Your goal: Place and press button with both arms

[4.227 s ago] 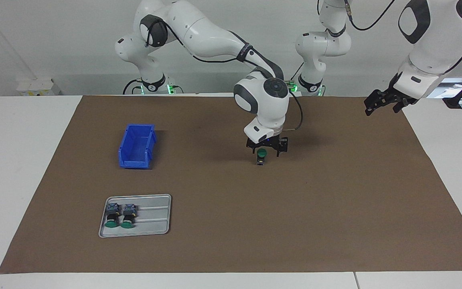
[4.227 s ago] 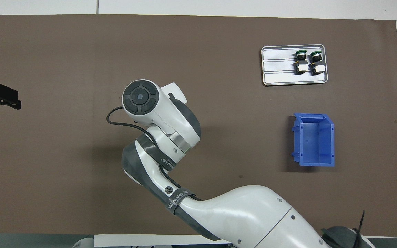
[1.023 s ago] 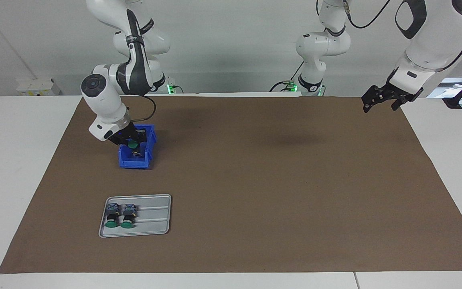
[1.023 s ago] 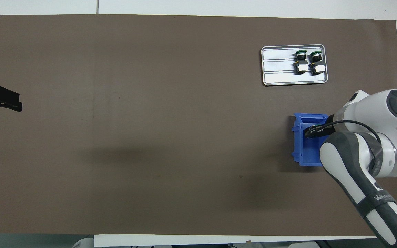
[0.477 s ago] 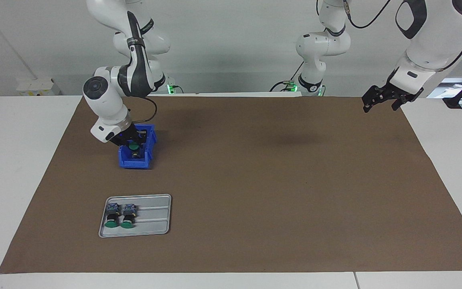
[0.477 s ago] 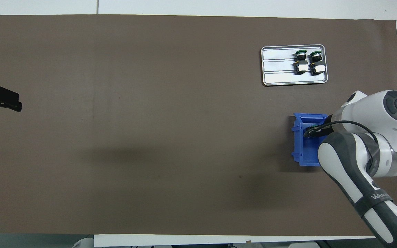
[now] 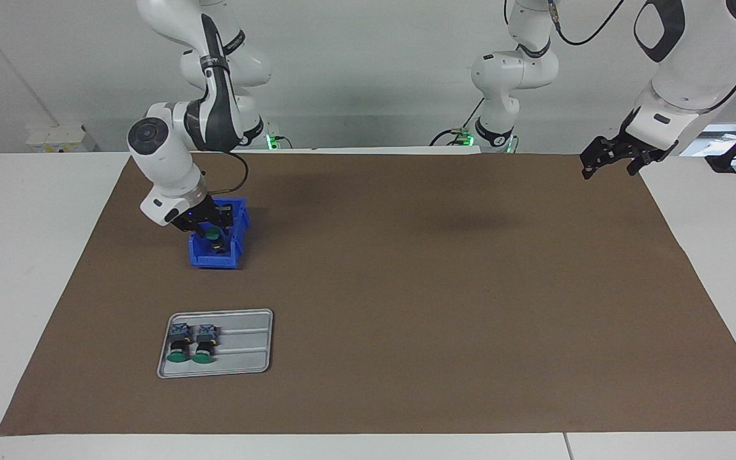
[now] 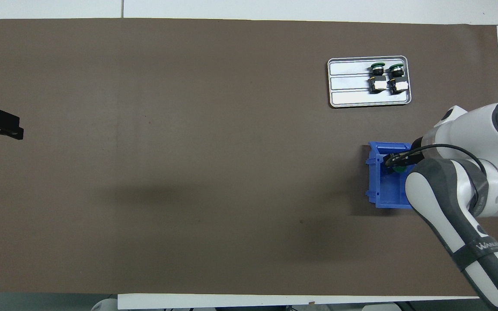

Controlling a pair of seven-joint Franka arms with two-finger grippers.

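The right end effector (image 7: 209, 225) is loosening over the bin (image 7: 197, 255), apparently releasing the button (image 7: 213, 234); the left end effector (image 7: 611, 160) is waiting open.

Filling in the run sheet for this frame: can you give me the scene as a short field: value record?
surface: brown mat on a white table
button: green-capped, in the blue bin, below the right gripper
right gripper: over the blue bin, at the button; grip cannot be told
left gripper: open, up in the air over the mat's edge at the left arm's end, waiting
tray: grey tray farther from the robots than the bin
tray contents: two green-capped buttons lying side by side
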